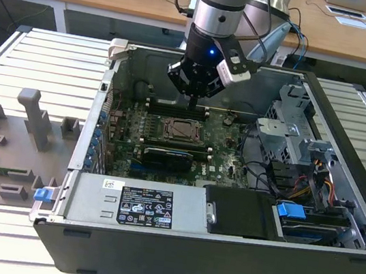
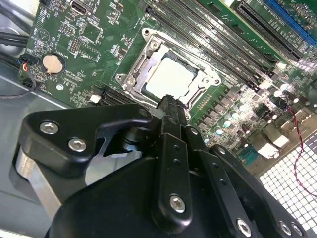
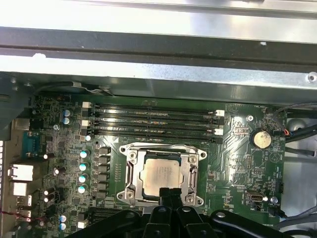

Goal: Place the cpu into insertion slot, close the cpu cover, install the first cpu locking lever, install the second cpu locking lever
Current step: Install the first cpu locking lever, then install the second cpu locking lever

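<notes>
A: Largest item?

B: Open computer case (image 1: 339, 202), motherboard (image 1: 228, 157) on its floor. My claw (image 1: 194, 97) hangs over the board's far edge, at twelve o'clock from the socket in the exterior view.

A: Next?

B: Insertion slot (image 3: 165, 173); cpu cover (image 3: 189, 171) lowered, framing the chip.

A: Smallest?

B: The cpu (image 3: 161, 173), seated in the slot. I judge it light, rigid, slick-topped, fragile beneath; take it by opposite edges.

A: Claw state?

B: Fingertips (image 3: 169, 193) pressed together, pinching nothing, at the socket's edge.

A: Obscured?

B: Locking levers indistinct; my fingers hide the socket's near rim.
</notes>
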